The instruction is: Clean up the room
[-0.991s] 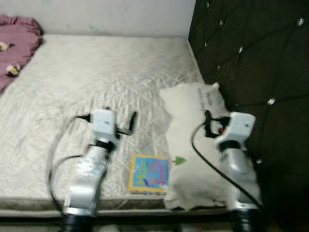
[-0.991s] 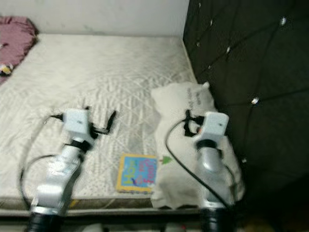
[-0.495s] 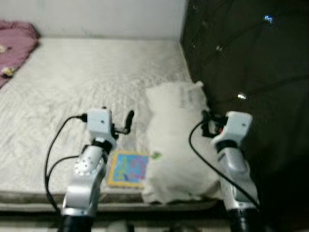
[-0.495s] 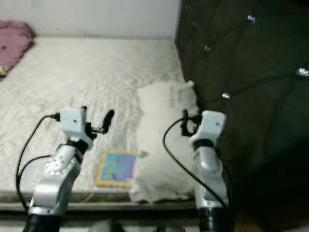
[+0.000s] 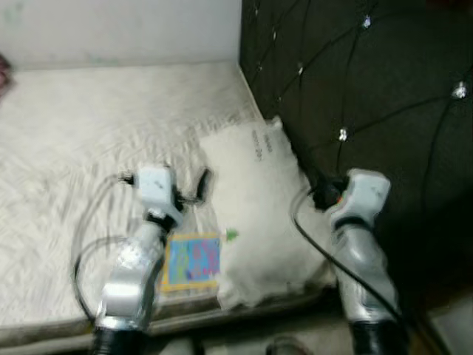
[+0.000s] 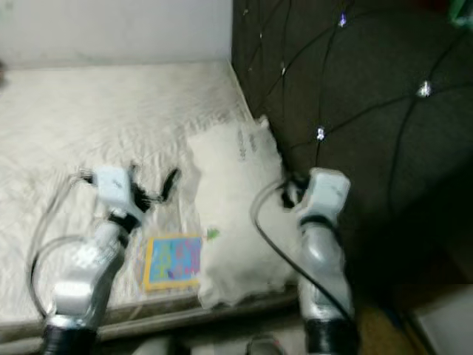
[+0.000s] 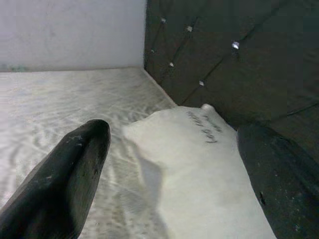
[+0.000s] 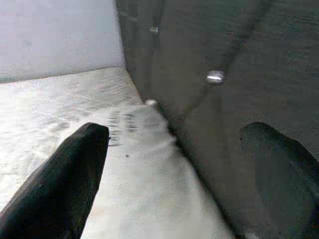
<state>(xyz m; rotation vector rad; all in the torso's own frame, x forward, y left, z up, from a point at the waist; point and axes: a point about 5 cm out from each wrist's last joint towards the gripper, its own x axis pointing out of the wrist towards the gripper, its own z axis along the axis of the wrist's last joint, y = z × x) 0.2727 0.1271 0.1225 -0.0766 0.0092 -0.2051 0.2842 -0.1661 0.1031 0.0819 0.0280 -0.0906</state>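
A white pillow (image 5: pixel 259 207) lies at the near right corner of the bed, against the dark tufted headboard (image 5: pixel 355 89). A colourful picture book (image 5: pixel 192 262) lies flat on the mattress beside it, near the bed's front edge. My left gripper (image 5: pixel 201 185) hovers open above the mattress, just left of the pillow and above the book. The pillow (image 7: pixel 199 174) shows between its two fingers in the left wrist view. My right gripper (image 5: pixel 319 197) is held open at the pillow's right edge, close to the headboard. The pillow (image 8: pixel 149 184) lies below its fingers.
The white quilted mattress (image 5: pixel 89 133) stretches away to the left and back, up to a pale wall (image 5: pixel 118 29). The headboard rises along the right side. Dark floor (image 5: pixel 443 325) shows at the lower right, past the bed's corner.
The camera has swung right: pillow, book and bed shifted left in view and the pink blanket left the frame. Both arms keep their raised pose.
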